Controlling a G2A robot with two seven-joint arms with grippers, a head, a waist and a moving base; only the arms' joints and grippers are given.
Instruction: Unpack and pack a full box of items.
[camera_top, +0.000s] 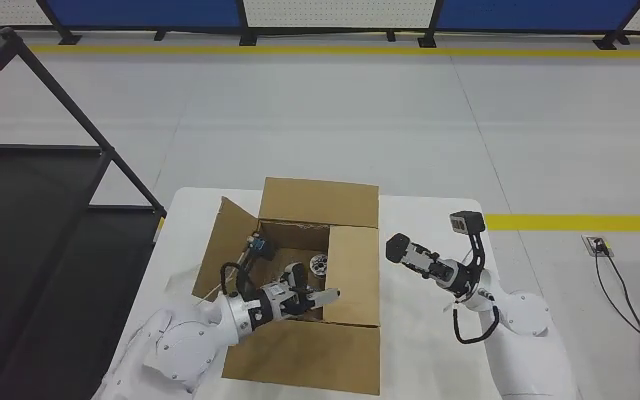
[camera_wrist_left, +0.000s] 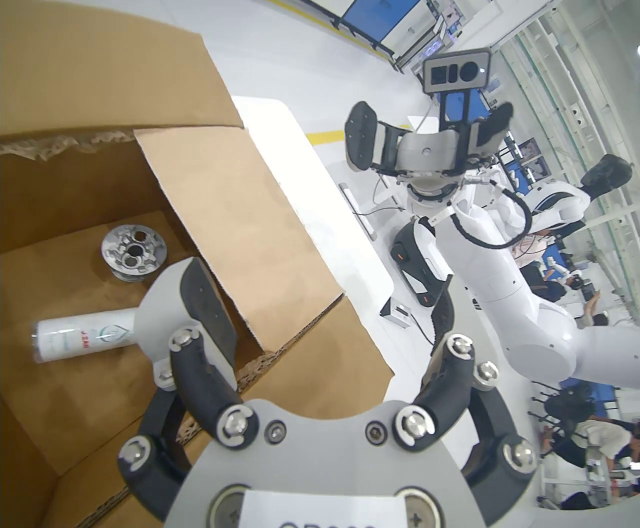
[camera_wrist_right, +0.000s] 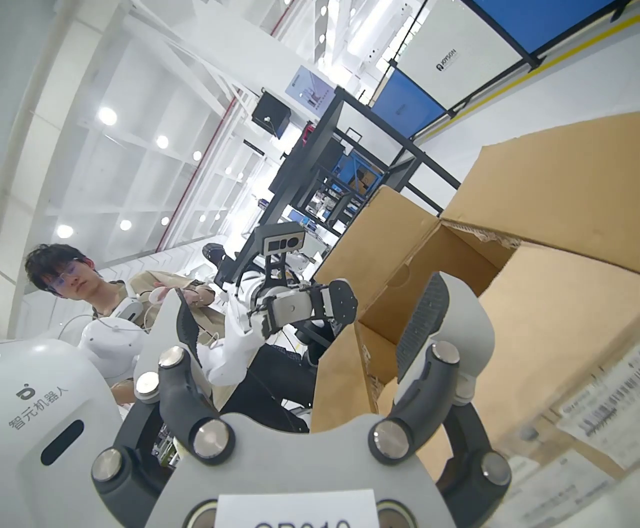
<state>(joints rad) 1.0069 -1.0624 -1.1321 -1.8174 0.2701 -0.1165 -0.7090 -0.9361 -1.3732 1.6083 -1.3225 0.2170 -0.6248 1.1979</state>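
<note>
Two items on the box (camera_wrist_left: 240, 210) floor: white tube (camera_wrist_left: 80, 340) lying flat, probably light and slick, which I'd pinch mid-barrel, and heavier-looking metal hub (camera_wrist_left: 132, 250); left end effector (camera_wrist_left: 320, 305) and right end effector (camera_top: 398, 248) both released, empty.

White table (camera_top: 420, 335); black rack (camera_top: 50, 260) beside it; perhaps a floor socket (camera_top: 597, 245).

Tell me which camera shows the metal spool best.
Left wrist view: the metal spool sits unobstructed inside the cardboard box. Top view shows it small, from above; right wrist view faces the box's outside.
</note>
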